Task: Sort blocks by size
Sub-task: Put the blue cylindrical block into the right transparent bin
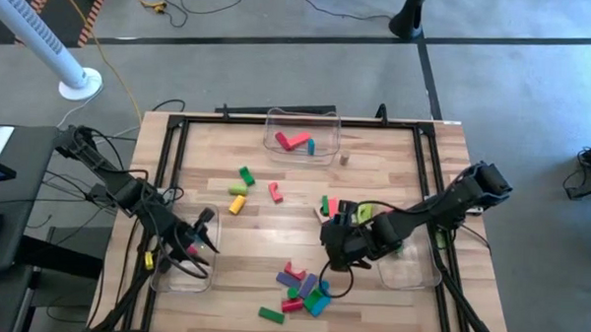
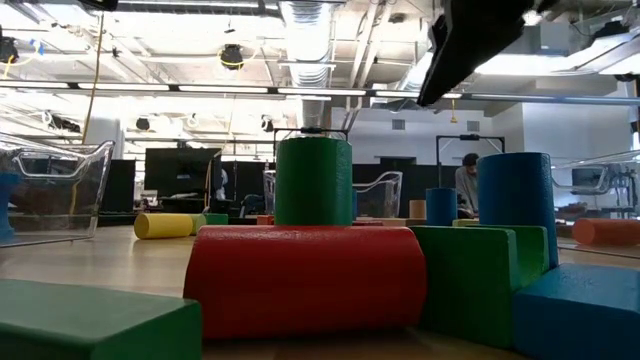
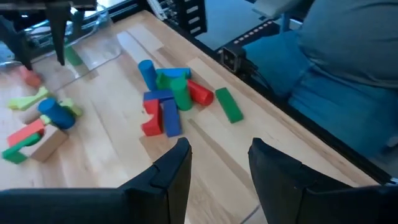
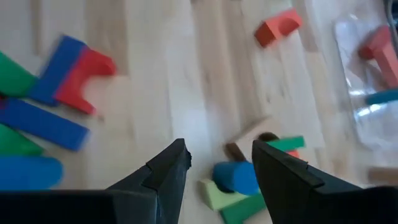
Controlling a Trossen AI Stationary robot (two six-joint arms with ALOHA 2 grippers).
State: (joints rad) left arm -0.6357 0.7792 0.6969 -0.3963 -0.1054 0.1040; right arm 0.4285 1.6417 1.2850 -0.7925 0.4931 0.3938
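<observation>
Tabletop, green bar (image 1: 271, 314) nearly crosswise

Bright, even overhead light with soft shadows; the right wrist view is motion-blurred.

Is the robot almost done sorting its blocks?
Not nearly. The far bin holds a few blocks, and a yellow block sits by the left bin. Both the left gripper and right gripper are open and empty. The front pile and mid-table blocks still wait.
</observation>
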